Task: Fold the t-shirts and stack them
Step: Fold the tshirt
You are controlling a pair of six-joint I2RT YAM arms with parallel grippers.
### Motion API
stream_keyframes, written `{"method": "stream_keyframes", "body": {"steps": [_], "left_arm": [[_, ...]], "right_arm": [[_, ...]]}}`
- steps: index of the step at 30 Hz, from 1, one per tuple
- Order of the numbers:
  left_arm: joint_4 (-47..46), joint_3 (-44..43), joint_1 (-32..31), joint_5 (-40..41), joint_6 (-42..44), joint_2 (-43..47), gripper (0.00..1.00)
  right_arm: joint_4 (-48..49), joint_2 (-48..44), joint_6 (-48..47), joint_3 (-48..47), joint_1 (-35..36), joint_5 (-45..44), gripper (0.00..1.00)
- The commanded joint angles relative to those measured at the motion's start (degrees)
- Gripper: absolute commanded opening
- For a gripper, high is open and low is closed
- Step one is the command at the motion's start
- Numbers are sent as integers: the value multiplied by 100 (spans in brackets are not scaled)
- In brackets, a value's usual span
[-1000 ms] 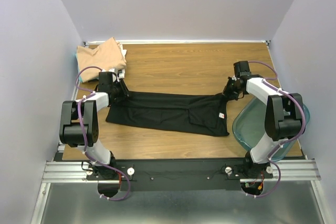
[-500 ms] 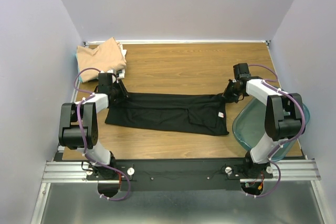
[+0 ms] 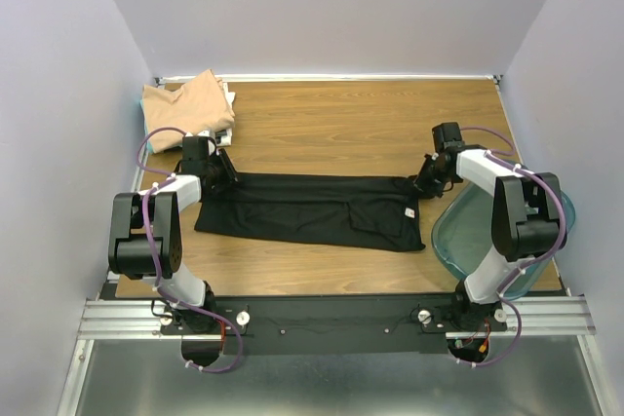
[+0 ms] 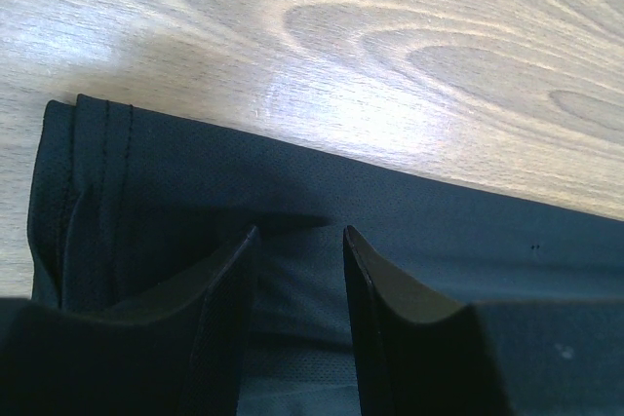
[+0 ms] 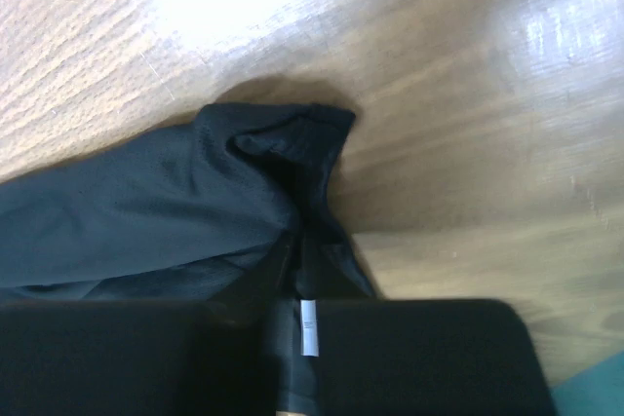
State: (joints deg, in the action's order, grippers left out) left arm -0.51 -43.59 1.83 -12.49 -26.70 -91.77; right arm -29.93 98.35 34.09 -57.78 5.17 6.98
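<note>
Tan t-shirt (image 3: 185, 102) lies folded at ten o'clock on the table (image 3: 331, 124), apparently the start of the stack; left gripper (image 4: 300, 236) rests at the nine o'clock end of the black t-shirt (image 3: 312, 209), jaws parted over flat cloth, gripping nothing; the shirt lies across table centre as a long, flat, matte band, small white tag (image 3: 411, 213) towards three o'clock; right gripper (image 5: 297, 280) pinches its bunched three o'clock corner, jaws all but closed, probably to keep the band straight.

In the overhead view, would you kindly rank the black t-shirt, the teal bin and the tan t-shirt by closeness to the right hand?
1. black t-shirt: its corner at the right hand.
2. teal bin: just beside, near-right.
3. tan t-shirt: far-left corner.
</note>
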Motion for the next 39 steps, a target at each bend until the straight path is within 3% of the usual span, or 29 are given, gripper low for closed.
{"method": "stream_keyframes", "body": {"steps": [1, 2, 4, 10, 26, 32, 33, 39], "left_arm": [[500, 141, 72, 265, 68, -78, 48], [508, 141, 72, 273, 68, -78, 48], [500, 158, 72, 256, 77, -61, 48], [447, 237, 72, 195, 77, -17, 48], [464, 237, 72, 168, 112, -52, 48], [465, 264, 72, 212, 147, -61, 48], [464, 264, 72, 221, 139, -69, 48], [500, 237, 72, 230, 156, -52, 48]], "right_arm": [[-206, -359, 19, -5, -51, -30, 36], [-223, -395, 19, -49, -68, -30, 48], [-232, -430, -7, -216, -104, -22, 55], [-232, -203, -235, -673, -244, 110, 57], [-57, 712, -491, -1016, -244, 22, 40], [-30, 1011, -543, -1112, -244, -135, 20], [-30, 1055, -543, -1130, -244, -162, 14], [-39, 1310, -535, -1376, -341, -355, 3]]}}
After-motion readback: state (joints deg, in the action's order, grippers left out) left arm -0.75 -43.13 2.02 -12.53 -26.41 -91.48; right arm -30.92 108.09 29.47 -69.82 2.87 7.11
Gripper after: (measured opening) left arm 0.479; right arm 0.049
